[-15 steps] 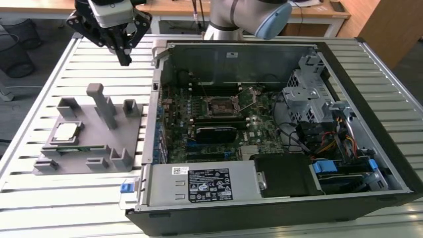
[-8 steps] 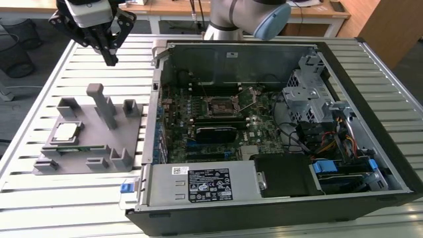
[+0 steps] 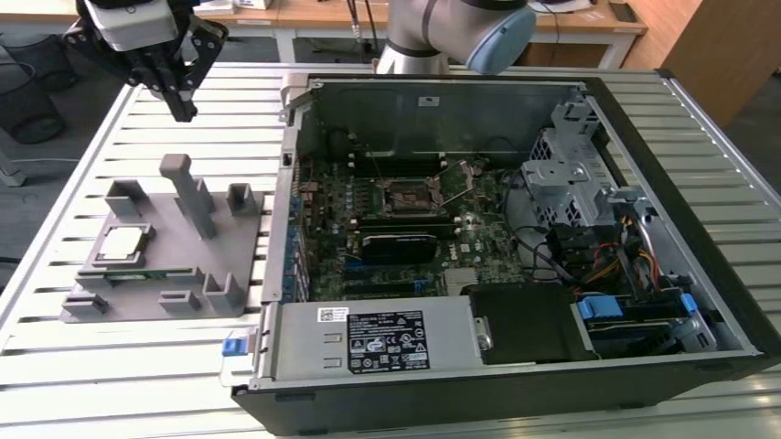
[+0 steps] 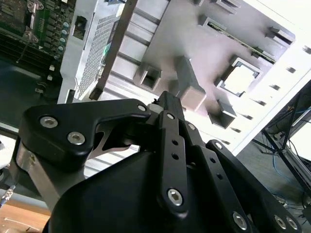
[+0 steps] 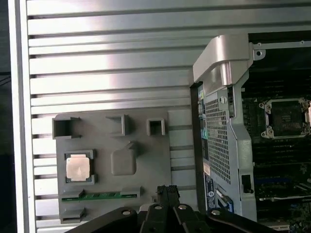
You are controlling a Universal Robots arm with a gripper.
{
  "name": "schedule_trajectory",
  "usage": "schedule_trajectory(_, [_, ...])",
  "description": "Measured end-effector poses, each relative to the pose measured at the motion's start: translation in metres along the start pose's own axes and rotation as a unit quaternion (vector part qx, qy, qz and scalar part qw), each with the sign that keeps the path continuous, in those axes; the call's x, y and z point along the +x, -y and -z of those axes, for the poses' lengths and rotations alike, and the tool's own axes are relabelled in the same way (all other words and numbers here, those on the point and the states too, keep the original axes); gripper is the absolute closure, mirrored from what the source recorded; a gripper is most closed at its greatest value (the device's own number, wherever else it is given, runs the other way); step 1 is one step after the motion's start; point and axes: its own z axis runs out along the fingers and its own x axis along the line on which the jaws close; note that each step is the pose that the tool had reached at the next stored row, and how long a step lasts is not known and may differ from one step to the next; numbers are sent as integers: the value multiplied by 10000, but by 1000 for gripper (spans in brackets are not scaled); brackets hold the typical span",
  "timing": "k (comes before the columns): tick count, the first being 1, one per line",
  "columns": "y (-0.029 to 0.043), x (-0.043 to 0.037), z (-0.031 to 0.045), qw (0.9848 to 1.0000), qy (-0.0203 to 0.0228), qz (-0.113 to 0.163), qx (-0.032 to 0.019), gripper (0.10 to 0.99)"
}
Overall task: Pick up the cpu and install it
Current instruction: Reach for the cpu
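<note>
Your gripper hangs with jaws clenched on nothing, above the grey holder and apart from it. The cpu lies in the holder's square pocket, with the memory stick just beside it. The holder's tall post stands near the cpu. The computer case lies open beside the holder. The first wrist view looks straight down on the cpu's silver top and the case's socket.

Pincer fingertips pressed together, nothing between them, well apart from the cpu. cpu sits silver top up in a square pocket of the grey holder. Green memory stick is slotted just beside it. Holder is on the slatted counter, next to the open PC case. Dark metal-framed socket is inside the case.
</note>
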Motion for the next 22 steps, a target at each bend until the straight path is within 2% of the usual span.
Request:
schedule_trajectory(2, [2, 32, 0, 10000, -38, -4, 0, 980])
schedule_trajectory(4, [7, 92, 1, 10000, -56, -5, 0, 980])
schedule_trajectory(7, [17, 199, 0, 10000, -57, 8, 0, 980])
schedule_trajectory(12, [30, 249, -9, 9998, -66, 204, -2, 980])
schedule_trajectory(18, [39, 300, -17, 9988, -77, 476, -5, 980])
schedule_trajectory(20, [42, 343, -19, 9986, -79, 517, -6, 980])
schedule_trajectory(22, [49, 425, -20, 9986, -79, 529, -5, 980])
